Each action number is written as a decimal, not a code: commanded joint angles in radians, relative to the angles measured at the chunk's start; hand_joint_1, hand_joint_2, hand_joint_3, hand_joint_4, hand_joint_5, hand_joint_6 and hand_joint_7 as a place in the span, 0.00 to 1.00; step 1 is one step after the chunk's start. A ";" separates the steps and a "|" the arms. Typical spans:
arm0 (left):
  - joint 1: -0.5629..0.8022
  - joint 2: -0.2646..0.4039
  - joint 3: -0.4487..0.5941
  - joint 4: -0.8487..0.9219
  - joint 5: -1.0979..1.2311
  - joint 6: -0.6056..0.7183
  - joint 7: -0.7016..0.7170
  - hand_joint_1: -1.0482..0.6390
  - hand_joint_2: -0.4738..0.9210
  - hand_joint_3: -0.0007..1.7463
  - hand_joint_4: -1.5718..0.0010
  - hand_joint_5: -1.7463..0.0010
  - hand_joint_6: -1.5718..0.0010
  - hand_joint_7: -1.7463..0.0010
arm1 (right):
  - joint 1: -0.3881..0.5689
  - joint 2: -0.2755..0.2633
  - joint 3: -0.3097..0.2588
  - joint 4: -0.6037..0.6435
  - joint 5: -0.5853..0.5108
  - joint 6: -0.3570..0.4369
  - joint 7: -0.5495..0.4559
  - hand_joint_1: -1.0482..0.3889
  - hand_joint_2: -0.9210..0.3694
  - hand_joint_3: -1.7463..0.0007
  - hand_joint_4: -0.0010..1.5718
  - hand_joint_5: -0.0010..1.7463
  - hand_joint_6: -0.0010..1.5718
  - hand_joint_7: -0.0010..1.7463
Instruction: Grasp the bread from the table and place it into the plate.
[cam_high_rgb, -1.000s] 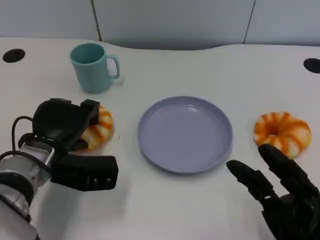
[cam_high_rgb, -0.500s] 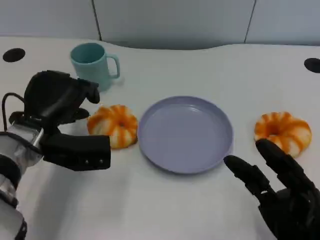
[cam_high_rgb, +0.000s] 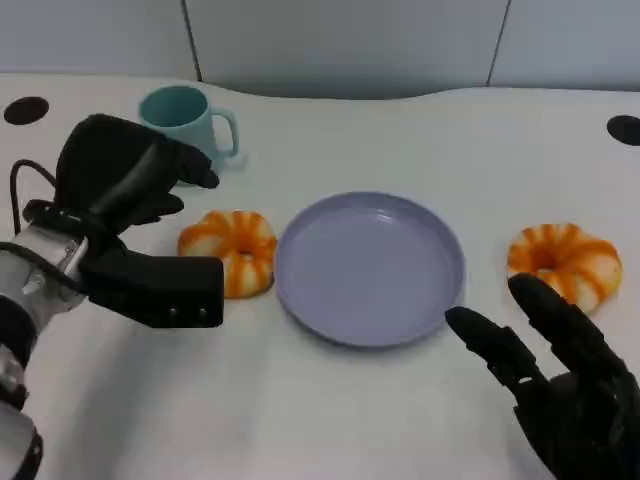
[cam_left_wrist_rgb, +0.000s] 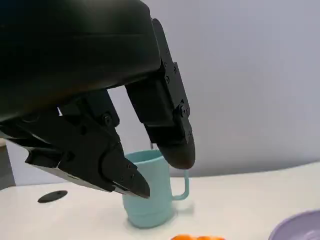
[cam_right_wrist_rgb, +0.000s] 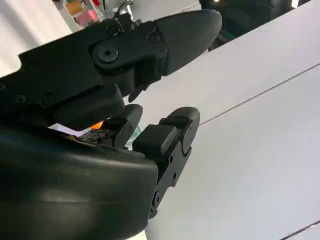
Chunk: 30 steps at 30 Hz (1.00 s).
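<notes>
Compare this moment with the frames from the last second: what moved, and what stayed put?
The left hand let go of the left bread and lifted away toward the cup; it now holds nothing. That bread shifted toward the plate and lies on the table against its rim, not in it. The right hand, right bread, plate and cup stayed as they were.

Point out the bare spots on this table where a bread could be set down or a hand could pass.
Free: the plate itself holds nothing; the tabletop behind it toward the wall; the front strip between the left hand and right hand. Crowded: left bread sits against the plate's rim, near the mug; right bread lies just beyond the right hand.
</notes>
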 joint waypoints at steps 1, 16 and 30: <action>0.008 0.024 0.023 -0.051 -0.033 0.028 -0.133 0.54 0.81 0.00 0.43 1.00 0.43 1.00 | 0.006 -0.006 -0.016 -0.004 0.012 0.000 0.012 0.32 0.00 0.96 0.38 0.23 0.47 0.00; 0.070 0.034 0.047 -0.158 -0.053 0.087 -0.275 0.48 0.81 0.00 0.57 1.00 0.58 1.00 | 0.007 -0.008 -0.021 -0.010 0.016 0.011 0.020 0.33 0.00 0.97 0.38 0.23 0.48 0.00; 0.066 -0.091 0.111 0.006 -0.186 0.025 -0.459 0.41 0.87 0.01 0.71 1.00 0.73 1.00 | 0.053 0.010 -0.003 -0.049 0.002 -0.009 0.022 0.32 0.00 0.96 0.38 0.23 0.47 0.00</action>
